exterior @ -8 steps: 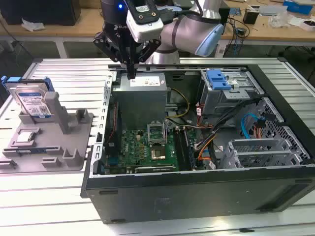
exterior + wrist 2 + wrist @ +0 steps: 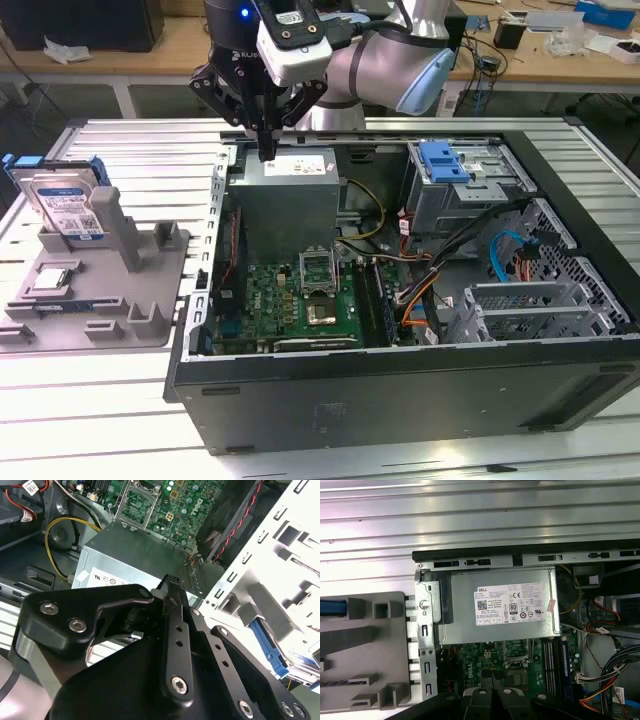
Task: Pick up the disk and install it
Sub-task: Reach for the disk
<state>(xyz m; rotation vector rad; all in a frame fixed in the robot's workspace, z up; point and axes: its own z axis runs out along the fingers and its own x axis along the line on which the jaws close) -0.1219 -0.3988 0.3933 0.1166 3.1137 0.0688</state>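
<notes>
The disk, a silver drive with a white-and-blue label and a blue frame, leans upright on a grey holder at the exterior view's left, outside the computer case. My gripper hangs well to the right of it, over the grey power supply at the case's back corner. Its fingers are shut together with nothing between them. In the second wrist view the joined fingers point at the power supply. In the first wrist view the gripper sits over the motherboard's edge.
The open computer case takes up the middle and right. Inside it are a green motherboard, loose cables and a grey drive cage with a blue latch plate. The grey holder also carries a small square chip.
</notes>
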